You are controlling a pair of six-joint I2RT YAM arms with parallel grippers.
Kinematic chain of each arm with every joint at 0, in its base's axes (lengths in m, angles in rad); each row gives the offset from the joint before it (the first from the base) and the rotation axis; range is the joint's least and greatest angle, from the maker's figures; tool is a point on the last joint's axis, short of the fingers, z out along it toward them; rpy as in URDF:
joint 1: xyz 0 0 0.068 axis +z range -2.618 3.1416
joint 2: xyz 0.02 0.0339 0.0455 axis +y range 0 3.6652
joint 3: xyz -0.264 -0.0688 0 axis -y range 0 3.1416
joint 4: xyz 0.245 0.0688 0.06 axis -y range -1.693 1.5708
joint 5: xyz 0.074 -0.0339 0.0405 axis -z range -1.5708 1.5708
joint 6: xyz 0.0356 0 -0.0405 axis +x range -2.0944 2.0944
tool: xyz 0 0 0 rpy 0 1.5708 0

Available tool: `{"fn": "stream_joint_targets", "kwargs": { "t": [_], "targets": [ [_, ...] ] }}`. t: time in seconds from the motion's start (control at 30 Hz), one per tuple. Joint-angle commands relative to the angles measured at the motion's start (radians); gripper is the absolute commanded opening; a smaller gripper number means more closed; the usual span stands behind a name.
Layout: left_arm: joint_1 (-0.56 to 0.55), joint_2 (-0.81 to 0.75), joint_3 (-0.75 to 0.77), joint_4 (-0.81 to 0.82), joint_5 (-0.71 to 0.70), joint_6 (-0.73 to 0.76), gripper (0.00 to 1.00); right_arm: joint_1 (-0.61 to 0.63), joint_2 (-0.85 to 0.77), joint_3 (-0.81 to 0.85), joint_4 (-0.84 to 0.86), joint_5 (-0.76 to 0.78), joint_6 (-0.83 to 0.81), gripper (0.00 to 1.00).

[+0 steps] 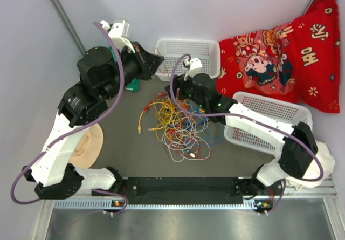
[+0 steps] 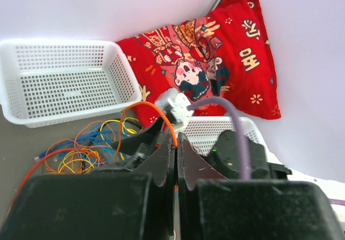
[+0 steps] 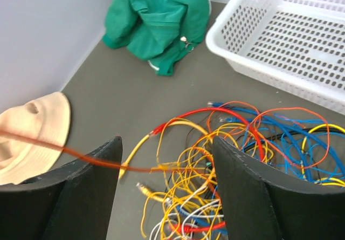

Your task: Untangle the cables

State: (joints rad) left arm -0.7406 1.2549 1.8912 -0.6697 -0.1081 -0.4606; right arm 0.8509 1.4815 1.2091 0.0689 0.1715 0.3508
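The cables lie in a knotted pile of yellow, orange, red, blue and white wires in the middle of the table. My left gripper is raised near the far basket and is shut on an orange cable, which arcs up from its tips toward the pile. In the top view the left gripper sits left of that basket. My right gripper hovers open over the pile's far edge. An orange cable crosses the gap between its fingers, and neither finger pinches it.
One white basket stands at the back, and a second white basket lies partly under the right arm. At the back right is a red pillow. A green cloth lies at the back left, and a beige hat near the left arm.
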Motion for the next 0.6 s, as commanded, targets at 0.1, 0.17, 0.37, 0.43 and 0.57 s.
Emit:
{"fn": "stream_joint_targets", "kwargs": {
  "t": [0.1,0.17,0.37,0.43,0.57],
  "targets": [
    [0.0,-0.017,0.034,0.004,0.008,0.008,0.0,0.011,0.112,0.124,0.04,0.115,0.0,0.46],
    [0.001,-0.025,0.035,0.001,-0.002,0.013,0.0,0.013,0.114,0.107,0.049,0.115,0.013,0.3],
    [0.001,-0.067,-0.033,-0.005,-0.097,0.011,0.0,0.023,-0.05,0.075,-0.041,0.169,0.004,0.0],
    [0.001,-0.11,-0.126,0.03,-0.139,0.002,0.0,0.03,-0.098,0.151,-0.137,0.212,-0.039,0.0],
    [0.001,-0.196,-0.329,0.117,-0.209,-0.019,0.01,0.03,-0.193,0.369,-0.424,0.27,-0.122,0.0]
  ]
}}
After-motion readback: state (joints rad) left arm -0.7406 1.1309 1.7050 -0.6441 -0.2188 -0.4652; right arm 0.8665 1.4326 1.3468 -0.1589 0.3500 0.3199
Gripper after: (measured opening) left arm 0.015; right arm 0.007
